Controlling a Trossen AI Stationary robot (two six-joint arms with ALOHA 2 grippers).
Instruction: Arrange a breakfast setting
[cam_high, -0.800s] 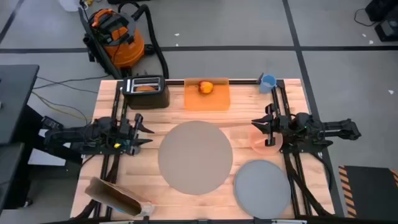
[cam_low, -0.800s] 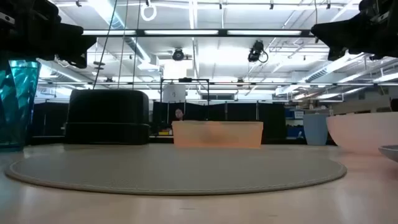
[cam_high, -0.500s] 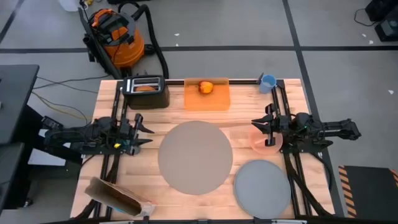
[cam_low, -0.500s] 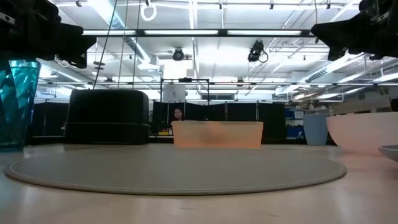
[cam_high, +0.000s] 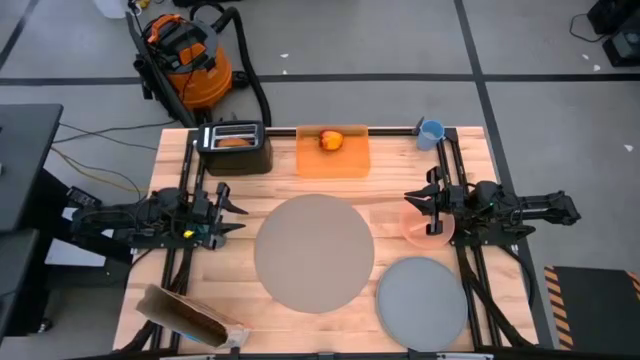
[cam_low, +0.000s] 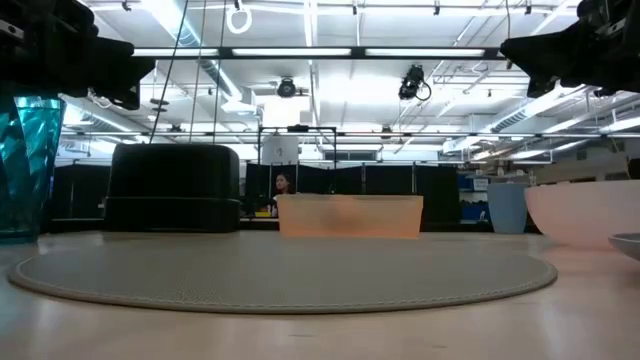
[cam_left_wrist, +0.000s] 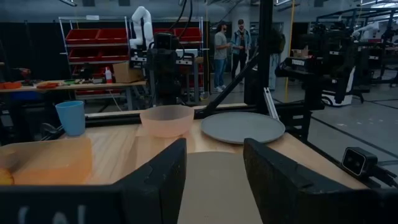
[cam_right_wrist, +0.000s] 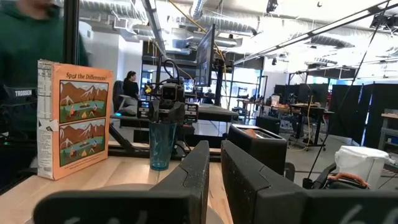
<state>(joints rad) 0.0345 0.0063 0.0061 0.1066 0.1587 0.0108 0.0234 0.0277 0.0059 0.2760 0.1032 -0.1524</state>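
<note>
Both the left hand (cam_high: 222, 211) and right hand (cam_high: 422, 212) hang empty with fingers parted, the right over the pink bowl (cam_high: 426, 228).

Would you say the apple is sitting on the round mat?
No, the apple rests in the orange bin, beyond the round mat.

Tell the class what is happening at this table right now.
Nothing is being handled. The left end effector and right end effector hover open at either side of the large round grey-brown mat. The small pink bowl and grey plate sit on the right; the red-yellow apple rests in the orange bin.
</note>
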